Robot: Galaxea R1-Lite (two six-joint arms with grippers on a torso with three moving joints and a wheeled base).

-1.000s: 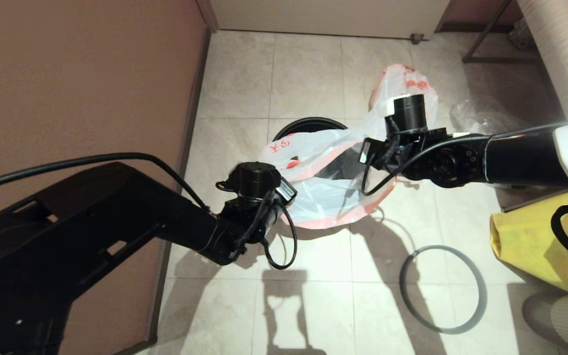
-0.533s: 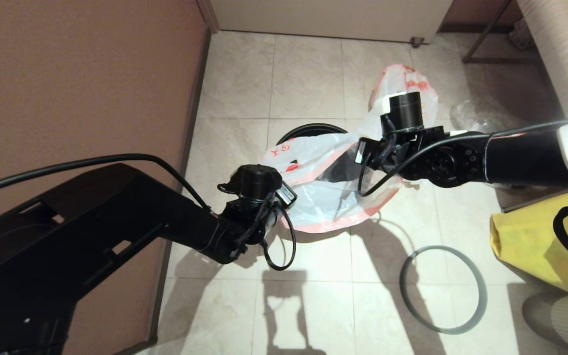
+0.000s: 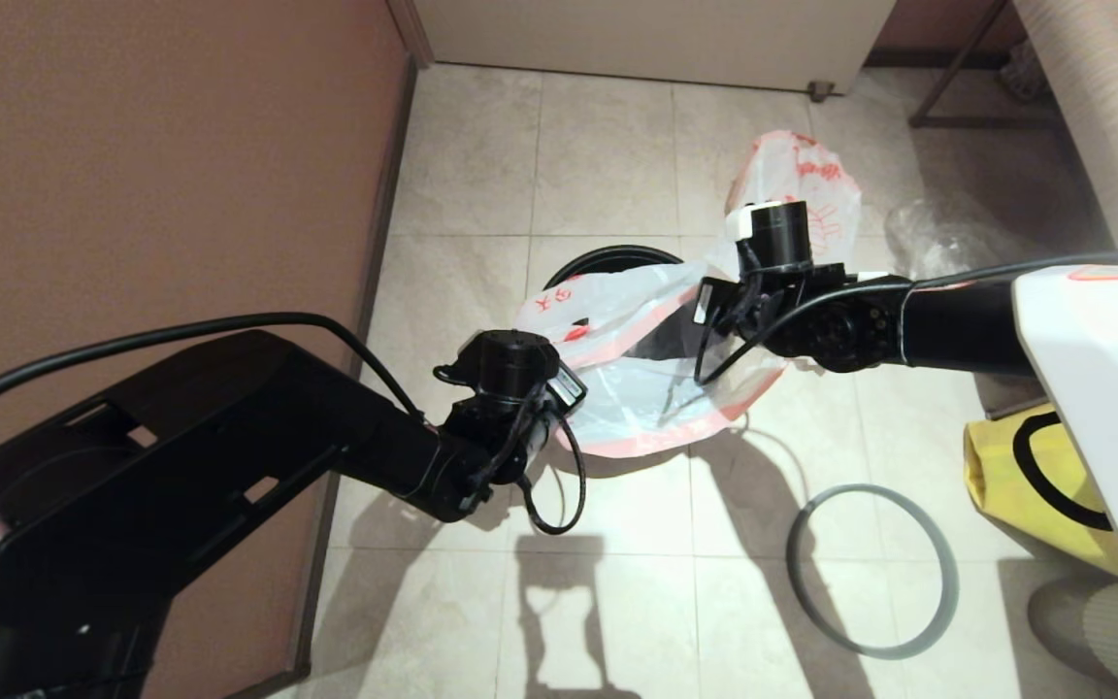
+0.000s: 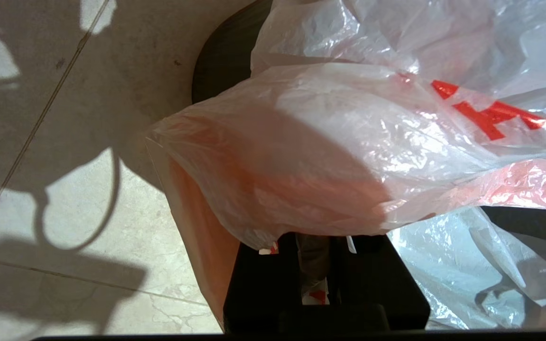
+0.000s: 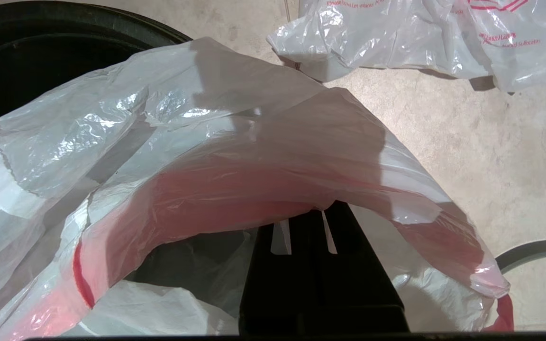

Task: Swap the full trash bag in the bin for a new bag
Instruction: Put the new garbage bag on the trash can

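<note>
Beige floor tiles (image 3: 608, 165) run between a brown wall (image 3: 151, 155) on the robot's left and a pale door at the far end. Near the right arm lie a loose grey ring (image 3: 871, 569), a yellow fabric bag (image 3: 1025, 485) and a crumpled clear bag (image 3: 937, 238). Beyond the arms lies a limp white bag (image 3: 802, 175) with red print, crumpled on the floor. The bin (image 3: 608, 262) is mostly covered by the new bag (image 3: 637, 388), stretched above its mouth; what the bin holds cannot be seen. The left gripper (image 4: 315, 265) pinches the bag's edge, fingers almost closed on the film. The right gripper (image 5: 304, 237) clamps the opposite pink-red edge, fingers fully together.
</note>
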